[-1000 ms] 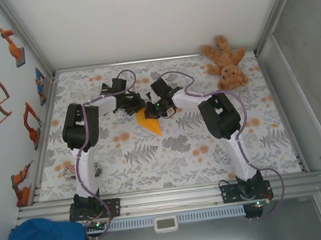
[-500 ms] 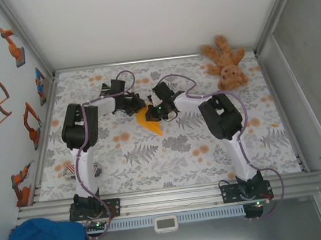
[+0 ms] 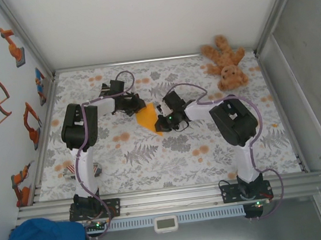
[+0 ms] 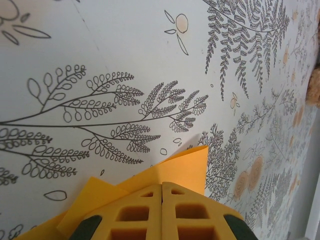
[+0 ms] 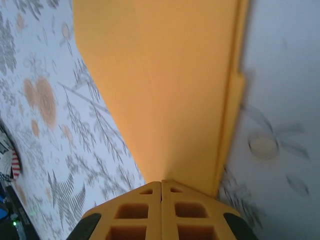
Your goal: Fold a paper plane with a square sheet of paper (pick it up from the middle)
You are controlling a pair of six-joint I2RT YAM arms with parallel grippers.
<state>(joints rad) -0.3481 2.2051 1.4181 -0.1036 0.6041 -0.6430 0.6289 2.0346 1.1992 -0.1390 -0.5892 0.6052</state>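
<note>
Pinching paper (image 3: 147, 120): left claw (image 4: 161, 188); pressing it: right claw (image 5: 161, 185)

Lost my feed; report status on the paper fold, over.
Left pincer shut on the folded paper sheet. Right pincer shut and pressing on its other end. Teddy bear well apart.

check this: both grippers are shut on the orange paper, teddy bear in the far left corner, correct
Wrong corner: the top external view shows the teddy bear far right. Only the left gripper is shut on the orange paper; the right gripper presses on top of it.

Bare tablecloth (image 3: 171, 159) spans the near middle; a teddy bear (image 3: 227, 61) blocks the far right corner
</note>
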